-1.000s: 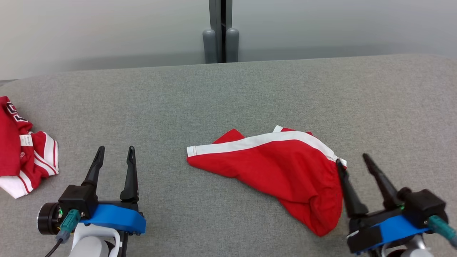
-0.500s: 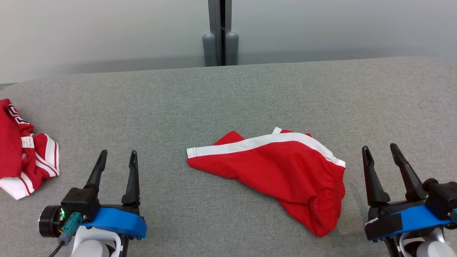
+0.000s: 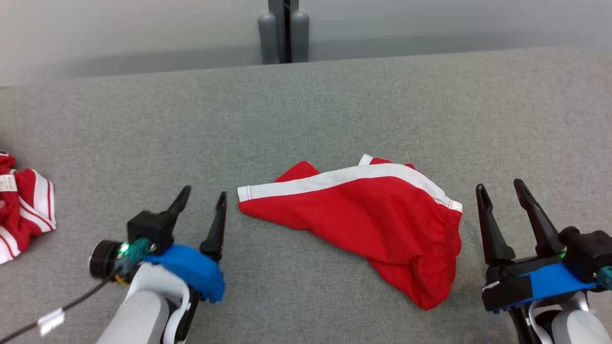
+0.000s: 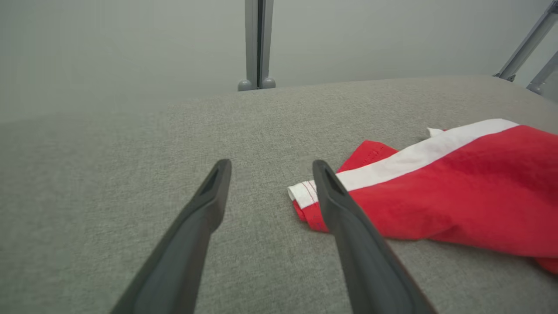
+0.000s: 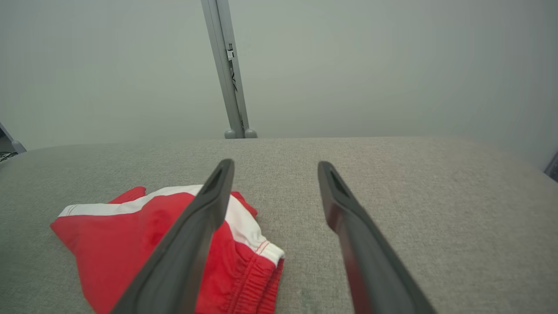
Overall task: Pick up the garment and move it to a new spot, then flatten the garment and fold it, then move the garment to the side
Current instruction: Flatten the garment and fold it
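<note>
Left gripper (image 3: 204, 192): jaws apart, nothing between them, with grey cloth and the garment's white-hemmed corner visible through the gap in the left wrist view (image 4: 271, 163). The inner jaw tip sits just beside the white-hemmed corner of the garment. In the head view a thin strip of grey separates them. In the left wrist view that jaw crosses in front of the corner, so I can't tell whether they touch.

Right gripper (image 3: 499, 184): jaws apart, empty, with grey cloth and the garment's waistband end visible through the gap in the right wrist view (image 5: 275, 162). It is just beside the gathered elastic waistband end of the garment, and a narrow band of grey shows between them in the head view. In the right wrist view the jaw nearer the garment overlaps the red fabric, but no grip is visible.

Red fabric shorts with a white side stripe (image 3: 377, 224) lie loose on the grey fabric-covered counter (image 3: 334, 105), roughly mid-counter between the two grippers. They are partly flat. The stripe runs along the far edge, a small red flap is folded out behind it, and a bunched lobe trails toward the near right. The shorts also appear in the left wrist view (image 4: 457, 196) and the right wrist view (image 5: 130, 226).

Crumpled red-and-white striped garment (image 3: 26, 210) sits at the far left edge of the counter, well apart from the shorts. A grey metal post (image 3: 282, 28) stands behind the counter's back edge against a pale wall (image 3: 119, 33).
</note>
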Tool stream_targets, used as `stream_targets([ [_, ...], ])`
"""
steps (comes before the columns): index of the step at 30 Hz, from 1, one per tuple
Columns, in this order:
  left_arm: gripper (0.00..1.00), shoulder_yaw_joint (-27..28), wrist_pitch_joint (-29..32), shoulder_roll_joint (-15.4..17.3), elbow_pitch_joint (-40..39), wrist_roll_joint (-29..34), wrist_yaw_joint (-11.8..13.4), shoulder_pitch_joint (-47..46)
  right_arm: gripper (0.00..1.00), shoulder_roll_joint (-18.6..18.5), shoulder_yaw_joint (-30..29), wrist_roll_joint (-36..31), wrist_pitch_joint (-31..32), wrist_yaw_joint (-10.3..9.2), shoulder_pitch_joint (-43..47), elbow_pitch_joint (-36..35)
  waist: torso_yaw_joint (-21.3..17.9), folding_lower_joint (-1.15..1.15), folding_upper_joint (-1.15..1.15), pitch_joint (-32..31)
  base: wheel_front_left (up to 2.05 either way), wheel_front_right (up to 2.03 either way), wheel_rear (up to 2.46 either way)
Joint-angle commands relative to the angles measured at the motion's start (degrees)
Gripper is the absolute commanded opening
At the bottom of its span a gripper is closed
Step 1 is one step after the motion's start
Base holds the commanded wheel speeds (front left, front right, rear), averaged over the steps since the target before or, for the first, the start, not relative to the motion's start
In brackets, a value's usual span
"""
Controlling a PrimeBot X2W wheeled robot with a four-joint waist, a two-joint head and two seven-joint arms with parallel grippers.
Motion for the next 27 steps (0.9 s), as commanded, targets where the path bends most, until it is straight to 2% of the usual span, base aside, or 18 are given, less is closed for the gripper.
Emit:
stream_targets([
  [1,1.00,-0.76,1.94,-0.34,0.91,-0.16,-0.78,-2.69,1.00,-0.16,0.37,0.19,-0.25,0.00,-0.96,0.20,-0.26,0.00,0.00,0.72,0.00,0.00,0.00],
  [10,1.00,-4.47,11.76,-1.41,10.38,-2.04,-4.99,-10.41,1.00,0.18,1.10,1.01,-1.06,0.00,-2.77,2.71,-2.95,0.00,0.00,3.83,0.00,0.00,0.00],
  [15,0.97,-5.36,14.10,-1.49,15.04,-2.67,-5.75,-12.54,1.00,-0.21,0.12,1.23,-1.11,0.00,-3.18,4.38,-3.75,0.00,0.00,4.91,0.00,0.00,0.00],
  [16,0.49,-5.61,14.27,-1.73,17.21,-3.04,-6.08,-13.18,1.00,-0.41,-0.35,1.59,-1.10,0.00,-3.49,5.37,-3.95,0.00,0.00,5.30,0.00,0.00,0.00],
  [17,0.35,-5.82,14.23,-1.88,18.18,-3.24,-6.29,-13.50,1.00,-0.61,-0.48,1.70,-1.08,0.00,-3.69,5.84,-4.02,0.00,0.00,5.45,0.00,0.00,0.00],
  [18,0.15,-6.08,14.07,-2.03,18.96,-3.36,-6.43,-13.82,1.00,-0.76,-0.48,1.84,-0.93,0.00,-3.93,6.51,-4.06,0.00,0.00,5.56,0.00,0.00,0.00],
  [19,0.00,-6.25,13.91,-2.27,19.63,-3.69,-6.61,-14.07,1.00,-1.04,-0.31,2.09,-0.76,0.00,-4.19,7.11,-4.04,0.00,0.00,5.66,0.00,0.00,0.00],
  [27,0.00,-7.46,11.80,-2.92,22.44,-4.18,-7.27,-15.36,1.00,-4.01,5.57,5.18,1.33,0.00,-7.20,10.99,-3.10,0.00,0.00,5.98,0.00,0.00,0.00],
])
